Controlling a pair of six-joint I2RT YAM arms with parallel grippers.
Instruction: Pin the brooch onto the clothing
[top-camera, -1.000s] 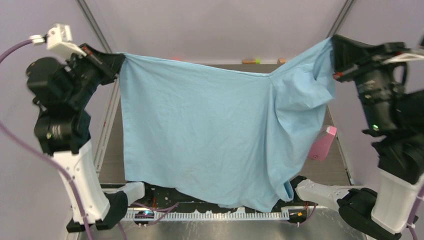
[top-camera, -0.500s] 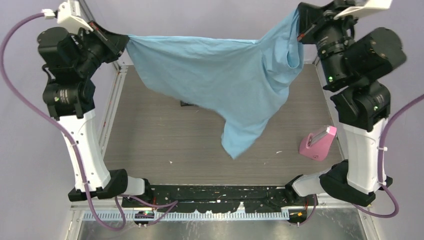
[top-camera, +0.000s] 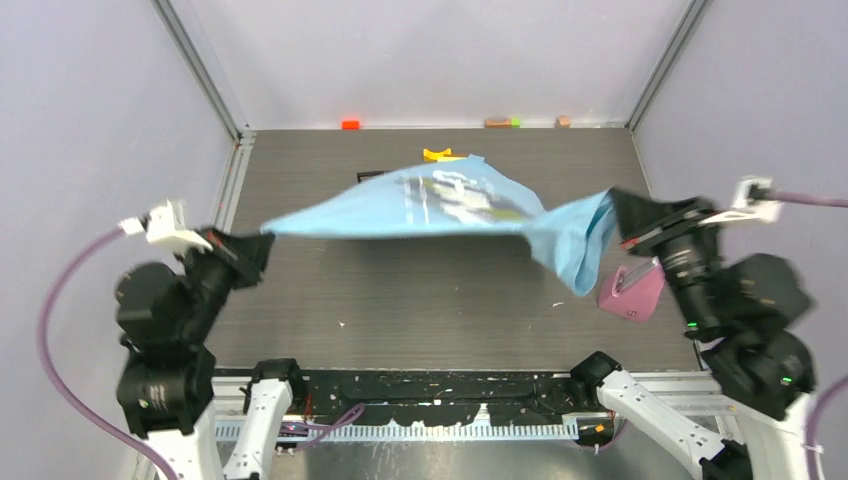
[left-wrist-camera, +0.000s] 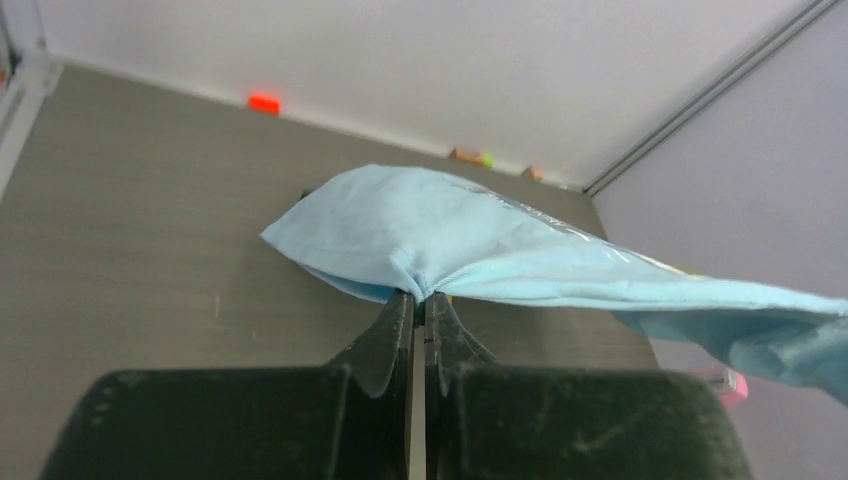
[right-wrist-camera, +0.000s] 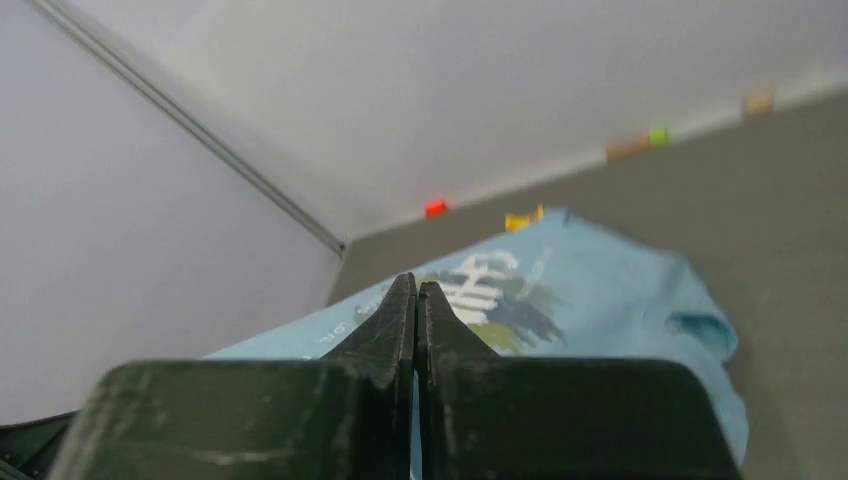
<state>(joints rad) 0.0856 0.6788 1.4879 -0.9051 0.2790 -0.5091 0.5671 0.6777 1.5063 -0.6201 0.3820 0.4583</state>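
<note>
The light blue T-shirt is stretched nearly flat in the air over the table between my two grippers, with its white lettering and yellow-green print facing up. My left gripper is shut on the shirt's left edge; in the left wrist view the cloth bunches at its fingertips. My right gripper is shut on the right edge, where a fold hangs down. In the right wrist view its tips are closed, with the printed shirt beyond them. The brooch is not in view.
A pink box lies on the table at the right, below the hanging fold. Small blocks sit along the back wall: red, brown, green. An orange piece shows just behind the shirt.
Both arms have swung down but are still high over the table. The shirt has gone from hanging as a curtain to lying stretched, print side up.
</note>
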